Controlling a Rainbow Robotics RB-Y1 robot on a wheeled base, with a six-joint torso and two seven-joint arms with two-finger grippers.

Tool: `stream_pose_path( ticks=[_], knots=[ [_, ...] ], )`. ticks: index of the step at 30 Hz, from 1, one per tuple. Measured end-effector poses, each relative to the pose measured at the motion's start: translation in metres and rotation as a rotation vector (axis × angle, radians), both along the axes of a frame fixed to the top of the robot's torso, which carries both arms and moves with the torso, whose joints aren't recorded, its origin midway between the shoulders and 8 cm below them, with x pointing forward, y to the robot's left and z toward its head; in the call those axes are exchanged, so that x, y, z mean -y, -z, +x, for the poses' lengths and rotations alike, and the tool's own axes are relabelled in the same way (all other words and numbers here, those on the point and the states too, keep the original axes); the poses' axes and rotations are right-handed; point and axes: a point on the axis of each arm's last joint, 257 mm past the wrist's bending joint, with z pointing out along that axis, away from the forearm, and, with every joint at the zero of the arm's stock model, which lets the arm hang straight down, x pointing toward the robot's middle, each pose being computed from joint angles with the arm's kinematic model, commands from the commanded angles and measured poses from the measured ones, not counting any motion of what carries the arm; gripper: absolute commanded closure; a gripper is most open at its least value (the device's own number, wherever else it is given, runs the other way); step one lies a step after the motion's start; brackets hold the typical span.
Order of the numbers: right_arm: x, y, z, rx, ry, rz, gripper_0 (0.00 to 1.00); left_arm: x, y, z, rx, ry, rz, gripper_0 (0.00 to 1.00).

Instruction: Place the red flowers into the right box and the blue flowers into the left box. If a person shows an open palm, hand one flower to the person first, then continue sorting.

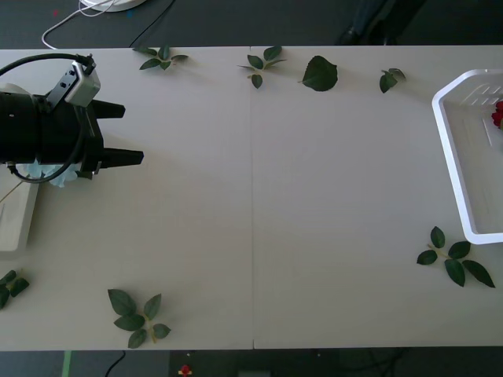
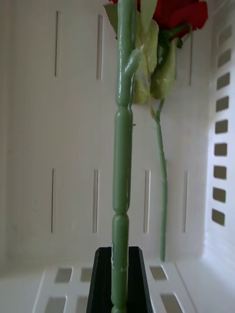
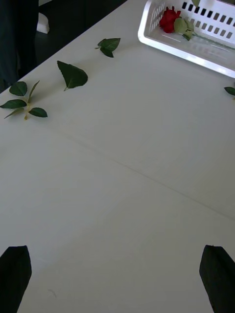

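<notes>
White table, two trays at its ends, and we are busy with a red rose.

White right box (image 1: pixel 448 149) sits at the table's right end, with a red bloom inside; the off-white left box (image 1: pixel 17 224) is at the left end with a pale blue flower (image 1: pixel 49 174) over its rim. Our left gripper (image 1: pixel 118 133) hovers there, fingers spread and empty. Our right gripper (image 2: pixel 117 283) pinches a red rose stem (image 2: pixel 122 161) inside the right box. We judge the next move is releasing it.
</notes>
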Motion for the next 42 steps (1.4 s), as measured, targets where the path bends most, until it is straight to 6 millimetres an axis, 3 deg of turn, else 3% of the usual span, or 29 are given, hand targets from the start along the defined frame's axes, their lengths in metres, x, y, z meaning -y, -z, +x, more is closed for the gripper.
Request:
stream_pose_path(
  ticks=[1,2,19,28,31,34,38,42],
  knots=[
    [0.000,0.001,0.000,0.000,-0.001,0.000,0.26,0.000,0.000,0.000,0.000,0.000,0.000,0.00],
    [-0.001,0.001,0.000,0.000,-0.002,-0.001,0.00,0.000,0.000,0.000,0.000,-0.001,0.000,0.00],
    [-0.002,-0.001,0.002,0.011,-0.003,0.005,0.00,-0.001,0.000,0.000,0.000,-0.002,0.000,0.00],
    [-0.036,-0.003,0.007,0.021,-0.013,0.116,0.00,-0.001,0.000,0.001,0.000,-0.002,0.000,0.00],
    [-0.061,-0.004,0.003,-0.008,-0.015,0.215,0.00,-0.001,0.000,0.001,0.000,-0.002,0.000,0.00],
    [-0.098,-0.017,0.006,-0.013,-0.046,0.344,0.00,-0.001,0.000,0.001,0.000,-0.002,0.000,0.00],
    [-0.159,-0.047,0.007,0.005,-0.262,0.394,0.00,-0.001,0.000,0.001,-0.001,-0.003,0.000,0.00],
    [-0.221,-0.091,0.009,0.081,-0.497,0.422,0.00,-0.001,0.000,0.001,-0.001,-0.003,0.000,0.00]
  ],
)
